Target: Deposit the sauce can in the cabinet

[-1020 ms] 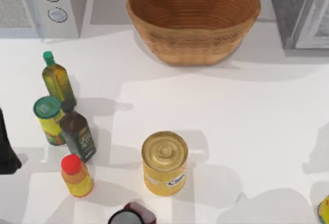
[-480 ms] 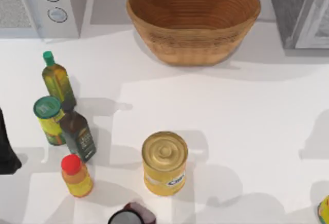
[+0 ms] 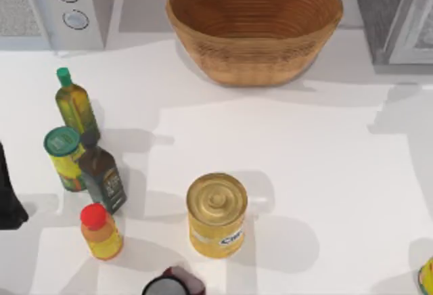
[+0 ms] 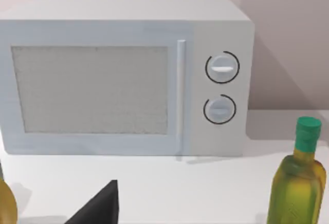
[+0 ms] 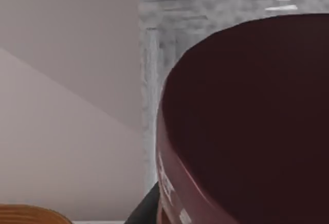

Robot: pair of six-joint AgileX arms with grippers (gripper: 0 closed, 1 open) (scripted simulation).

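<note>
Looming close before the right wrist, sauce can [image 5: 247, 126], cabinet [image 5: 205, 23] behind; claw state unclear.

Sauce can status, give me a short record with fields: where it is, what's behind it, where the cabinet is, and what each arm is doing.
can: sauce can looms close to the right wrist camera
behind can: grey cabinet
cabinet on table: far right corner
door: white-framed panel at the right edge
left arm: parked at the table's left edge, facing the microwave
right gripper: fingers hidden
</note>
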